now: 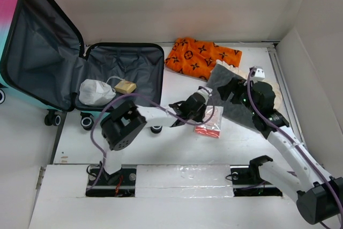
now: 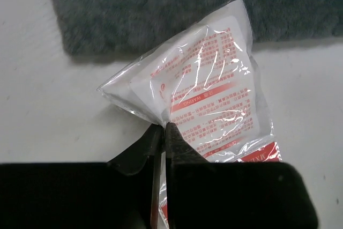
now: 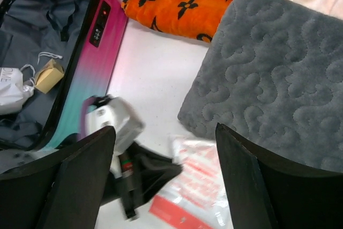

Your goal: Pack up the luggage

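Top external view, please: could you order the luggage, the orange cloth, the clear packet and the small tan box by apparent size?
Largest to smallest:
1. luggage, lying open, by far the largest
2. orange cloth
3. clear packet
4. tan box, lying inside the luggage, the smallest

No two of these look close in size.

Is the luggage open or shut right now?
Open. The luggage has its lid swung back, grey lining exposed, white bag and tan box inside.
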Controlling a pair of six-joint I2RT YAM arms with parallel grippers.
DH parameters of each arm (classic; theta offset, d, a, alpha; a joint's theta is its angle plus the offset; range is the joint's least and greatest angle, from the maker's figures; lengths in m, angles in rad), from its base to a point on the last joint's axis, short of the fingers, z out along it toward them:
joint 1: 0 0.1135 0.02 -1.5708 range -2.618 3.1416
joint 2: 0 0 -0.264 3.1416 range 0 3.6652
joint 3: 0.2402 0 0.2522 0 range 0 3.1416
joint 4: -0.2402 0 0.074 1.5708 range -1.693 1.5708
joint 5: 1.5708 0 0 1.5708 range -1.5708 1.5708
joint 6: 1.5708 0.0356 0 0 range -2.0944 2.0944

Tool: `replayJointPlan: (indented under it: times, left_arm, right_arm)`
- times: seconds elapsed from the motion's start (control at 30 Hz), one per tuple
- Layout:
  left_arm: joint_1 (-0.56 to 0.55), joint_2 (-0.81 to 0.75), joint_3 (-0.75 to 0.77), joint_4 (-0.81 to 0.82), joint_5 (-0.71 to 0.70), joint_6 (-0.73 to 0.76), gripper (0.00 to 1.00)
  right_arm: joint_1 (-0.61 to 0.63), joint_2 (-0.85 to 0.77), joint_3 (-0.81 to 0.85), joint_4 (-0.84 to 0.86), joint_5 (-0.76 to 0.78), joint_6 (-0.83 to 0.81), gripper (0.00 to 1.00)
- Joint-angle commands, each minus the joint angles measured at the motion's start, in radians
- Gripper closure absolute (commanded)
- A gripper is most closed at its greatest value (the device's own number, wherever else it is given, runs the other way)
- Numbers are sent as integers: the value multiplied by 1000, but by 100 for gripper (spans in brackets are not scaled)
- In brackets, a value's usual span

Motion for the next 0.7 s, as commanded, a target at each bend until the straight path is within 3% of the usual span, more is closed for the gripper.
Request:
replayJointPlan:
  times: [0.0,0.17,0.3,0.4,0.43,0.47,0.5,0.53,0.57,0.67]
  left_arm:
    - [11,-220,-71,-19,32,-1,100]
    - [118,-488,-201,12,29,-52,100]
    - [234,-689,-240,10,-188,-78,100]
    - [371,-811,-295,1,-334,-148,100]
    - [444,-857,-319,1,-442,-165,100]
    - [486,-872,-341,1,-483,-191,85]
    - [532,-883,-362,25,-483,-211,54]
    - [581,-883,-391,42,-365,-211,15]
    - [625,-883,-392,42,-314,-225,0]
    - [582,-837,-383,42,-290,-225,0]
  right_arm:
    - [-5,-14,7,57,0,14,19]
    - [4,18,16,57,-9,24,19]
    - [15,38,7,86,-44,34,19]
    - [24,38,7,86,-45,34,19]
    - [35,38,7,86,-45,34,19]
    - [45,38,7,86,-45,34,19]
    - [46,38,7,86,-45,34,19]
    - [55,38,7,74,-34,34,19]
    - [64,38,7,74,-34,34,18]
    - [75,29,7,74,-22,34,18]
